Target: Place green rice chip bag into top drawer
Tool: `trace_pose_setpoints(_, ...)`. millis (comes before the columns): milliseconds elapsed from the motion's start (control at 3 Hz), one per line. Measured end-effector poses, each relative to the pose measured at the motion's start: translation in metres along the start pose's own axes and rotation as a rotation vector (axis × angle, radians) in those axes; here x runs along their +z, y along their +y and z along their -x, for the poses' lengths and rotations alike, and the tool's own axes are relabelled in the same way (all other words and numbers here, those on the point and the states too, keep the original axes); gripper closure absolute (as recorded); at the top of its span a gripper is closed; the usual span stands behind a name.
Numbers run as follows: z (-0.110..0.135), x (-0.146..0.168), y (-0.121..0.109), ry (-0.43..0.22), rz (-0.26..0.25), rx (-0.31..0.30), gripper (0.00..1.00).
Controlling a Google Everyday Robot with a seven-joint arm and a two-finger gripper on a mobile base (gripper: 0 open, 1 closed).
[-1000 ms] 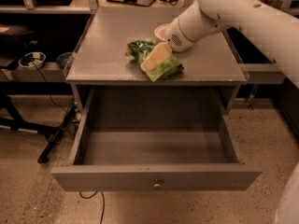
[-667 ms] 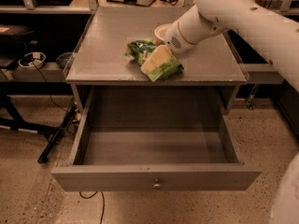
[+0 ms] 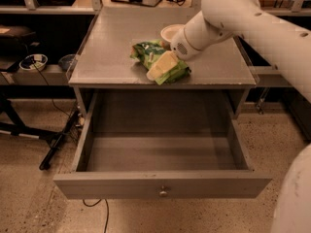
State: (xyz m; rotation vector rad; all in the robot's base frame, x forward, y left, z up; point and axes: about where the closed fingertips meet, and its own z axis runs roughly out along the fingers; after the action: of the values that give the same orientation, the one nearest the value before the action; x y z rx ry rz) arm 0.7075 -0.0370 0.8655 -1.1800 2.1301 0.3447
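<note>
The green rice chip bag (image 3: 146,52) lies crumpled on the grey cabinet top, near its front edge and a little right of centre. My gripper (image 3: 163,66) reaches down from the right on the white arm (image 3: 228,18) and rests on the bag's right part, covering it. The bag sits on the surface, not lifted. The top drawer (image 3: 163,184) is pulled fully open below, and its inside shows only bare grey wood. Its flat front panel carries one small brass knob (image 3: 163,193).
A white round bowl (image 3: 170,32) stands on the cabinet top (image 3: 107,47) just behind the gripper. Dark shelves with a small bowl (image 3: 33,61) and cables stand to the left. A black stand leg (image 3: 58,140) lies on the speckled floor left of the drawer.
</note>
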Motion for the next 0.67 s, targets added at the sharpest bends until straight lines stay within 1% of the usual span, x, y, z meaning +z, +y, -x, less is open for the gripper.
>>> trace_pose_setpoints(333,-0.0051,0.0047,-0.0015,0.008,0.001,0.013,0.00)
trace_pose_setpoints(667,-0.0051,0.0047,-0.0015,0.008,0.001,0.013,0.16)
